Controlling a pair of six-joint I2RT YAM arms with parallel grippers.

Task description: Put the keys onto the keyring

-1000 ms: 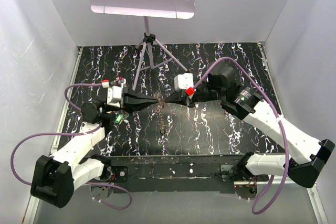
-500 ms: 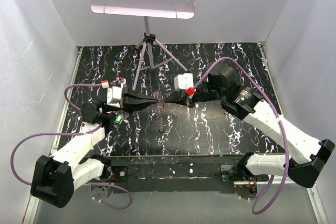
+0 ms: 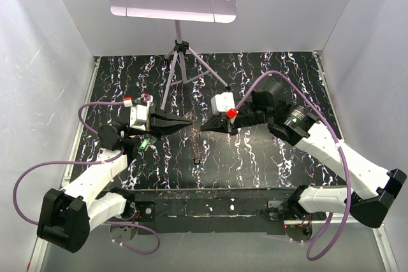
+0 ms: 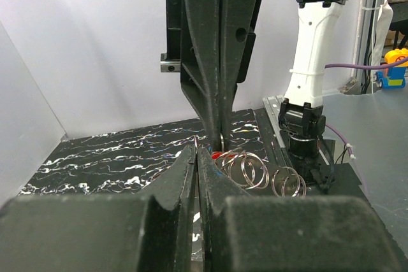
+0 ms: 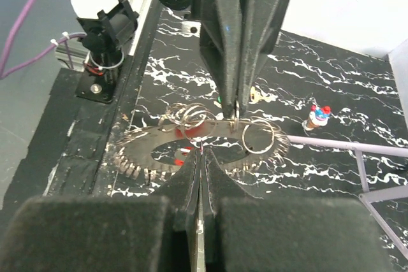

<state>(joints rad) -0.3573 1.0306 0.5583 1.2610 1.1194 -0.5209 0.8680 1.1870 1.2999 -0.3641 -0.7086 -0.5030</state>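
Centrally over the table (image 3: pixel 268 164), the two arms meet tip to tip, roughly halfway between its left and right edges. The left gripper (image 3: pixel 190 122) reaches in from the left with its fingers almost closed. In the right wrist view its tips pinch the far rim of the keyring (image 5: pixel 135 162), just where a small wire loop sits. The right gripper (image 3: pixel 203 127) comes in from the right, angled slightly down, with its jaws fully closed. Its tips lie at the ring's near rim, and a thin wire rises from between them. Whether they clamp the rim itself or something else I cannot tell. The keyring hangs clear of the table between the two sets of tips, its toothed edge tilted. From above it shows only as a faint streak just nearer the near edge than the tips. Several small rings (image 4: pixel 248 169) cluster along its rim. A red key (image 4: pixel 219 155) shows right beside the meeting fingertips. Whether it is threaded on the ring is too small to tell. A small red, white and blue thing (image 5: pixel 317 117) rests on the table beside one leg of the stand (image 3: pixel 180 62), whose tripod is at the middle of the far edge.
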